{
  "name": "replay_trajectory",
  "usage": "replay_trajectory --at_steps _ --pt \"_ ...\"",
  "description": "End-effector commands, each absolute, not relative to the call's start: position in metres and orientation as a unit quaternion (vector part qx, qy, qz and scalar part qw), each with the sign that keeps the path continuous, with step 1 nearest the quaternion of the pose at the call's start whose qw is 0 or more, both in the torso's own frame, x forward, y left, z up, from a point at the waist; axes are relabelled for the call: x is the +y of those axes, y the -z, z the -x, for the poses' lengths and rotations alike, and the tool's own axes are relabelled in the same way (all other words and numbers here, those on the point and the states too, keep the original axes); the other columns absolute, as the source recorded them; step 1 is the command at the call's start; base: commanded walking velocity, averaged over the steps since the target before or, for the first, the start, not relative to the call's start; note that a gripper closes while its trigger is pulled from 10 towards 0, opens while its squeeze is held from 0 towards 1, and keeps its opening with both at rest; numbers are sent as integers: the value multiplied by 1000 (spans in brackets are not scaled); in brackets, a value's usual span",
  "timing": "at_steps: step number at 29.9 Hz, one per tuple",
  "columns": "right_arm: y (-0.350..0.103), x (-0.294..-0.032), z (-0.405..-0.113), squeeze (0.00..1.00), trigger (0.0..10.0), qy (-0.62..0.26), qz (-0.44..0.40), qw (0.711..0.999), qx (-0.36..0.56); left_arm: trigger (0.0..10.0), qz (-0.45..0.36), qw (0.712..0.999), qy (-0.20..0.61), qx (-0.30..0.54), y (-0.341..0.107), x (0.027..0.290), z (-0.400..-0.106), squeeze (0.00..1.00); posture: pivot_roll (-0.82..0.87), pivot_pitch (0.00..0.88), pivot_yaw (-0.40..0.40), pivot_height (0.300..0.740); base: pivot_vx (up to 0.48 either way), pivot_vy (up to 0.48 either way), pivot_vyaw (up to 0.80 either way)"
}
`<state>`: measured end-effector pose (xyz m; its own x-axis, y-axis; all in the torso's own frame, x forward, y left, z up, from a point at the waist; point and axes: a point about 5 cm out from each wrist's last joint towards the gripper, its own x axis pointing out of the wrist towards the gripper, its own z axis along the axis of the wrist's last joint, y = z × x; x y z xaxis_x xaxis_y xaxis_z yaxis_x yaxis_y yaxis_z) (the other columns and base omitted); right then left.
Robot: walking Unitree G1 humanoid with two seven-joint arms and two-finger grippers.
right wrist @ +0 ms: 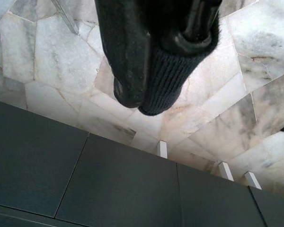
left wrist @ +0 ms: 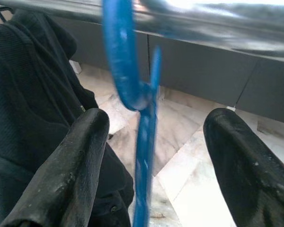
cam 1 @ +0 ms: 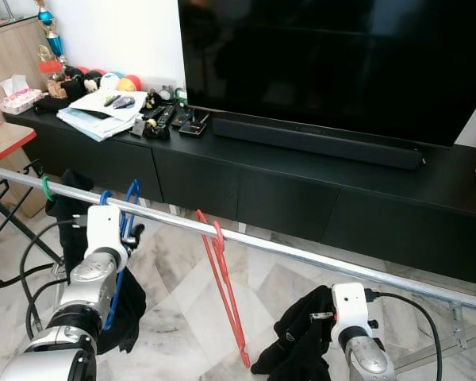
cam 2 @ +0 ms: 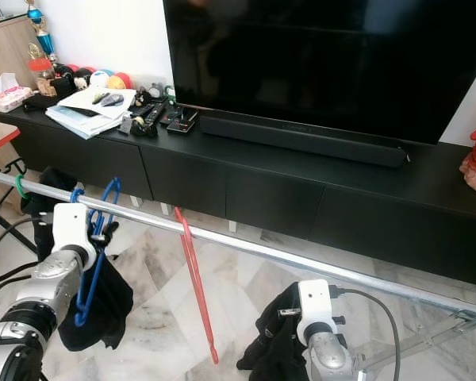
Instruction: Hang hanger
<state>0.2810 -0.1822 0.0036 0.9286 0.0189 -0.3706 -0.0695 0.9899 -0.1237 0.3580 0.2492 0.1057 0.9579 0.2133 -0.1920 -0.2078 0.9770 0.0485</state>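
Left wrist view, left gripper [left wrist: 151, 156] open around blue hanger [left wrist: 144, 142], right gripper [right wrist: 151, 90] clamping black garment [cam 1: 297, 341].

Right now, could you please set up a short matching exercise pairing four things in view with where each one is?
Things:
1. blue hanger
2. red hanger
3. black garment
4. tissue box

Places:
A. held by the right end effector
B. hooked on the metal rail, between the open fingers of the left end effector
C. on the black TV cabinet
D. hanging alone mid-rail

Pairs: 1-B, 2-D, 3-A, 4-C
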Motion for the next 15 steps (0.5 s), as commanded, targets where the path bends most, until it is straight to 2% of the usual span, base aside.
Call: replay_trajectory --at_steps 1,9,11,15 --pt "-9 -184 -282 0 10000 -22 70 982 172 10000 -13 988 -120 92 -108 254 -358 0 -31 41 7 740 0 0 0" --pt "-9 -187 -281 0 10000 -21 72 982 172 10000 -15 978 -131 160 -85 260 -348 0 -39 39 3 740 0 0 0" --pt "-9 -188 -281 0 10000 -21 74 982 172 10000 12 972 -112 204 -71 253 -343 0 -42 40 -1 740 0 0 0" --pt "-9 -189 -281 0 10000 -22 75 982 172 10000 24 965 -99 241 -58 247 -337 0 -47 42 -4 740 0 0 0"
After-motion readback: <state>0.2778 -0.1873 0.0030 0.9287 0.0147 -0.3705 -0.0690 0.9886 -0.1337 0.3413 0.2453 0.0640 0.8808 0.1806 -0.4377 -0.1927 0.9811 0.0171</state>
